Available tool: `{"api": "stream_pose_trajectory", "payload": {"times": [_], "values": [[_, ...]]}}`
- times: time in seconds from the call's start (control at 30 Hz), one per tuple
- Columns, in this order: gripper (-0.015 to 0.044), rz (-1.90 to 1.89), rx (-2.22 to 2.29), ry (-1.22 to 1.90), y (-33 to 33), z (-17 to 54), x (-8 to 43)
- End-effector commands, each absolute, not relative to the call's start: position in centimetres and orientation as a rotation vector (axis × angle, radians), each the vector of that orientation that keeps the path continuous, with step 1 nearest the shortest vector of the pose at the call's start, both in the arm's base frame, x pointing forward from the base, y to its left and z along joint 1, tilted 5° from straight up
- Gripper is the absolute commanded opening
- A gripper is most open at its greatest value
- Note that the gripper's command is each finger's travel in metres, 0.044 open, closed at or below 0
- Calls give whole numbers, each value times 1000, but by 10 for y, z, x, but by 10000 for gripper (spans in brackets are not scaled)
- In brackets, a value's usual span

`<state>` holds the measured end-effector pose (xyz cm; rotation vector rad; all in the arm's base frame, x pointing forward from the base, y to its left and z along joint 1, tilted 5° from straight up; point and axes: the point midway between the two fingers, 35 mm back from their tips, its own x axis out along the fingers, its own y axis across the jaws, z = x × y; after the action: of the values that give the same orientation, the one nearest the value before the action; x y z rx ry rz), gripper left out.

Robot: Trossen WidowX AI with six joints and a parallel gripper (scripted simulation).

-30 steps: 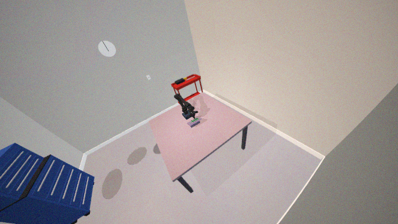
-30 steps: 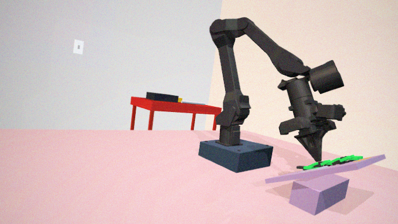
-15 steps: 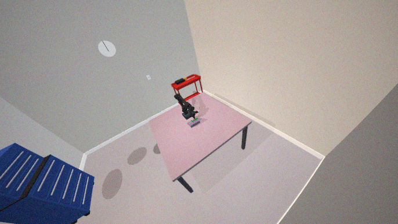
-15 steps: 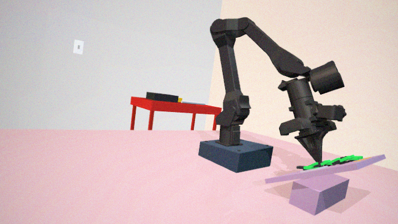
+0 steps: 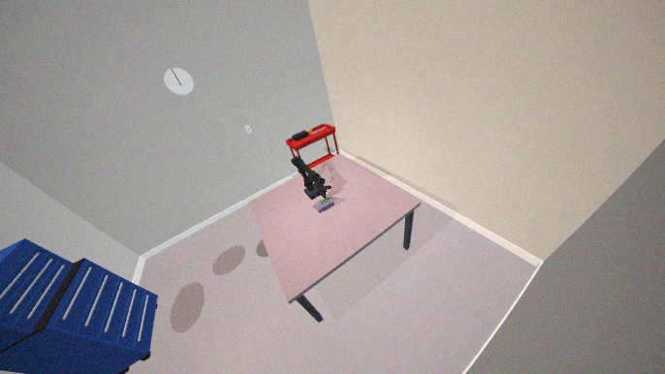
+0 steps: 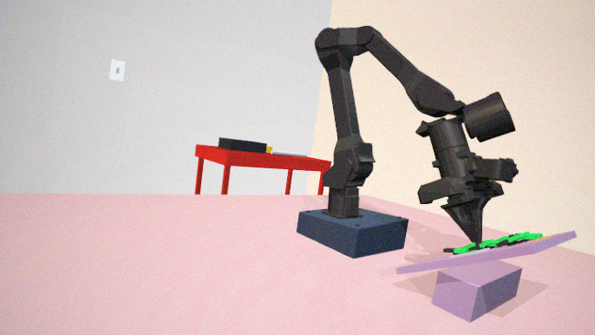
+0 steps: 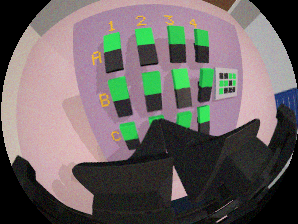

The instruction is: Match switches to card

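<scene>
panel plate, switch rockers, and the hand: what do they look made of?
Panel plate: flat matte lilac, no sheen or grain; plastic or painted board, can't say which. Switch rockers: solid green and dark grey halves, matte; likely moulded plastic. Hand: dark charcoal, faceted, dull finish; plastic or coated metal. It is shut on nothing.
</scene>
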<state>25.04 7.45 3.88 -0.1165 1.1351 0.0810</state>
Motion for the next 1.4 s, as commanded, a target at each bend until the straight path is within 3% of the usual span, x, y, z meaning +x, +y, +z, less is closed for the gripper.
{"api": "stream_pose_trajectory", "payload": {"times": [0.0, 0.23, 0.47, 1.37], "values": [[0, 87, -119, 1141, 75, 37, 249], [0, 81, -117, 1136, 75, 40, 250], [0, 89, -118, 1118, 74, 95, 220], [0, 85, -122, 1141, 48, 55, 244]]}}
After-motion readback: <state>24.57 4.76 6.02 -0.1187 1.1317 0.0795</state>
